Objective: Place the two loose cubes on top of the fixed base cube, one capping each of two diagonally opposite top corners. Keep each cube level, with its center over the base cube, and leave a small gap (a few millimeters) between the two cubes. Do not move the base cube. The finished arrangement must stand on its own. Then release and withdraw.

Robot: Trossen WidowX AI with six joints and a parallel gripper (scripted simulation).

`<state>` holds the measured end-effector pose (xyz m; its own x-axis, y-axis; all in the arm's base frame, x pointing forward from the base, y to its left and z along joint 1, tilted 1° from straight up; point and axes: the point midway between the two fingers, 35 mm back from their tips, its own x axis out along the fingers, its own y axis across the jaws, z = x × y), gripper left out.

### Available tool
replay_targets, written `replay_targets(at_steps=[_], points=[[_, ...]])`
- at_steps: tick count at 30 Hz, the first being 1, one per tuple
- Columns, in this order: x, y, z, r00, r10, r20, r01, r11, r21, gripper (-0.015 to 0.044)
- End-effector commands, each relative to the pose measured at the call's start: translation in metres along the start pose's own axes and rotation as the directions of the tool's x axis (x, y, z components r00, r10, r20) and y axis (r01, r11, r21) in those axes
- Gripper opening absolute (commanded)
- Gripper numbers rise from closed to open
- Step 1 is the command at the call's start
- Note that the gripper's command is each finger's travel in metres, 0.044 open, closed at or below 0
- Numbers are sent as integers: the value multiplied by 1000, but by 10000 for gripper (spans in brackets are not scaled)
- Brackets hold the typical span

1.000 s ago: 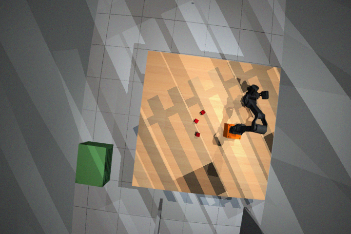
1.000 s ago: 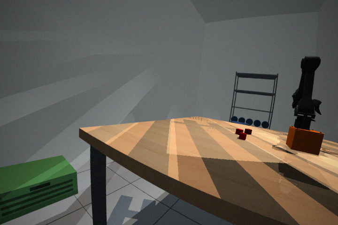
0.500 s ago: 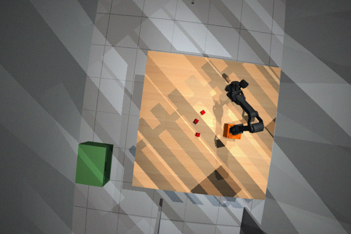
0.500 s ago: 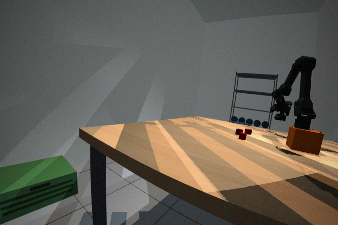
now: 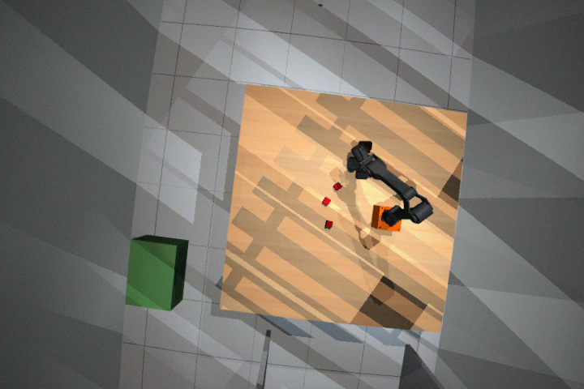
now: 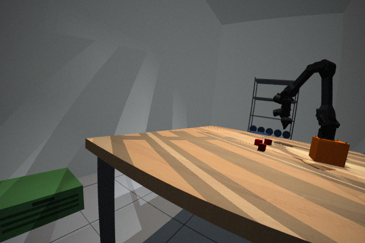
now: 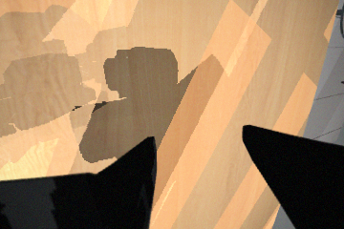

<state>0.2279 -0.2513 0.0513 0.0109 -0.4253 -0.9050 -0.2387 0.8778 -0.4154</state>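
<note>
— Jaws?
— My gripper [image 5: 358, 175] [image 6: 285, 128] [image 7: 199, 137] hangs above the table [image 5: 274, 275] [image 6: 188, 160] [image 7: 199, 95], fingers spread, nothing between
— Quarry?
— Three red cubes [image 5: 326, 201] [image 6: 261, 147], off to one side of my fingers, outside my wrist view
— Handling?
— Likely light, stiff; grip opposite side faces, squarely, at mid-height. Which is the base, cannot tell

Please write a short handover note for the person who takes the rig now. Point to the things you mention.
Gripper [image 5: 353, 168] [image 6: 285, 128] [image 7: 199, 137]: open, nothing between the fingers, above the table [image 5: 274, 137] [image 6: 159, 160] [image 7: 256, 95].
Three red cubes [image 5: 326, 201] [image 6: 261, 147]: apart on the table, none stacked; which is the fixed base, I cannot tell.
Done: no cube placed yet.
Left: identify the base, cap two diagonally opposite top corners, level with a small gap, release, withdraw.
</note>
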Motion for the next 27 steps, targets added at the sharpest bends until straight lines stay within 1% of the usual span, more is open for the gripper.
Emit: replay_targets(at_steps=[1,5,10,13,18,19,23,27], points=[[-17,30,36,992,106,66,-94,982,-167,265],[-38,64,64,971,216,105,-171,929,-328,265],[-69,111,89,928,354,114,-249,820,-515,265],[-79,125,94,913,394,109,-269,779,-566,265],[-77,126,94,913,394,109,-269,779,-566,265],[-71,128,95,913,394,109,-269,779,-566,265],[-29,146,100,913,394,109,-269,779,-566,265],[-22,150,100,913,394,108,-269,779,-566,265]])
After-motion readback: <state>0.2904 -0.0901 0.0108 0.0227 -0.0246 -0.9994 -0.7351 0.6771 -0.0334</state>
